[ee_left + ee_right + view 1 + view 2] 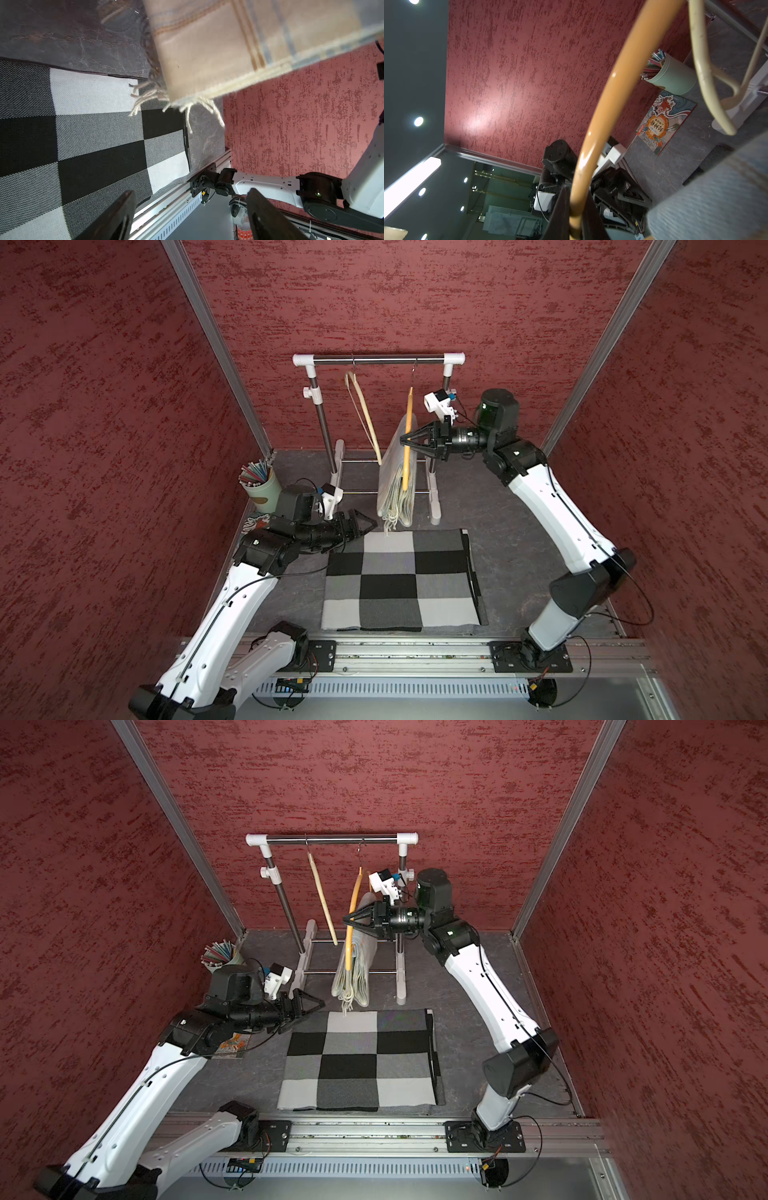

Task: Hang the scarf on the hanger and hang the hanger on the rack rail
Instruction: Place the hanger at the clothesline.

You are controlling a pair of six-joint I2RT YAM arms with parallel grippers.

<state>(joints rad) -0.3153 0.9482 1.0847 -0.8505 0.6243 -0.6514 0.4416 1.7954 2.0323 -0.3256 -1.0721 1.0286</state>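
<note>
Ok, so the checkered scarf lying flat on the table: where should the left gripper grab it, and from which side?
The checkered scarf lies flat and folded, so only its edges offer a pinch. Probably take the far left corner, beside the open left gripper, coming in low from the left to slide one finger under all layers.

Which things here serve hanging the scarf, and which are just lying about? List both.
Job: beige scarf, orange hanger, rack, right gripper (shut on the hanger), left gripper (open).
Lying about: cream hanger, checkered cloth, green cup, picture card.
</note>
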